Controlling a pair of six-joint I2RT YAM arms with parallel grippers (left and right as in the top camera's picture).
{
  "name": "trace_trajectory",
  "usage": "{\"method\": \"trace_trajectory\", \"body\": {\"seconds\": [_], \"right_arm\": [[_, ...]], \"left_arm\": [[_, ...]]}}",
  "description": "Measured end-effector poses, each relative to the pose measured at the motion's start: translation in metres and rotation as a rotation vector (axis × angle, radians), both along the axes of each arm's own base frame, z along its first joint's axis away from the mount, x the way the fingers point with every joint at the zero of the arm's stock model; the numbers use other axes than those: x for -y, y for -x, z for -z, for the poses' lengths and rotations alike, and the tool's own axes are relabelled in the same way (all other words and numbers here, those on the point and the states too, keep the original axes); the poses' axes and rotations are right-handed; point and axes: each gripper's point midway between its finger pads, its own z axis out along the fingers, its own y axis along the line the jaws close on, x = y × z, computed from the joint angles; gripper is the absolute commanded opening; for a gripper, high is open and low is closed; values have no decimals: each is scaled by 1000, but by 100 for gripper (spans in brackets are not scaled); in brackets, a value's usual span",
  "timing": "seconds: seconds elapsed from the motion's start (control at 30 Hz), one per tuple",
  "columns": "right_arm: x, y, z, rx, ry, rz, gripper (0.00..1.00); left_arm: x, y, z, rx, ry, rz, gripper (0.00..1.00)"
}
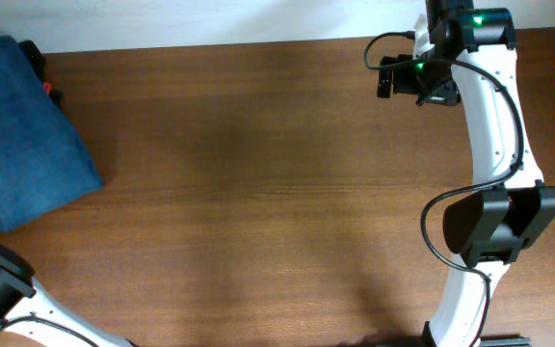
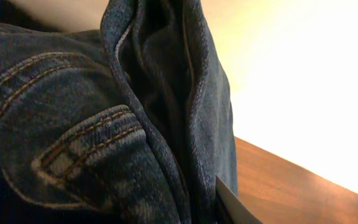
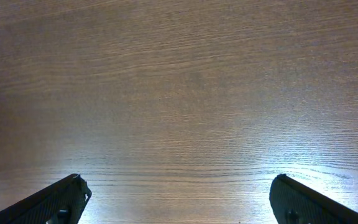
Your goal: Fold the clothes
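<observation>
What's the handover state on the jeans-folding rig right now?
Right gripper: open and empty, over the bare brown wooden table, far from the work.
Left gripper: denim fills its camera, and it is part open.
Medium-blue denim jeans: compact bundle at the table's left edge, partly out of the overhead view. A black garment peeks out beside it.
Done: the jeans look folded.
Left: check the left gripper's hold, release, tidy if needed.
</observation>
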Motion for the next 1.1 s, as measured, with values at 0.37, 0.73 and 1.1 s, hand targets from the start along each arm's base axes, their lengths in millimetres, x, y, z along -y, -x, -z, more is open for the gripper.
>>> {"method": "trace_trajectory", "body": {"seconds": [0.37,0.73,1.1], "right_arm": [[0,0,0,0,0,0,99],[0,0,0,0,0,0,99],[0,0,0,0,0,0,99]], "left_arm": [[-22,-5,18,-78,-361,-45,22],[-61,-2,21,-201,-585,-213,99],[-38,7,-43,-179,-527,-275,72]]}}
